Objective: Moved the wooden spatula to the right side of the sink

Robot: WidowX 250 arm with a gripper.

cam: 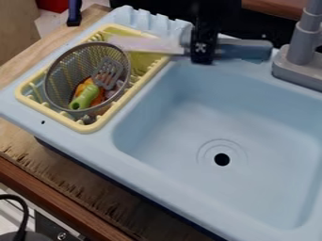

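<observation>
We count one sink [201, 113] with one drain hole [222, 159], one faucet [306, 42] and one yellow rack [148, 81]. We see one strainer [58, 54], one grey slotted head [108, 72], one green handle [84, 97] and one long pale piece [148, 44], but we cannot tell how many orange bits [97, 96] lie behind the mesh. We also find one red thing [52, 4], one black cable [25, 214] and one tabletop [82, 186].

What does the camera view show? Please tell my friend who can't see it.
A black robot arm hangs over the far edge of a light-blue toy sink; at left, a yellow dish rack holds a round mesh strainer and a green-handled slotted spatula.
</observation>
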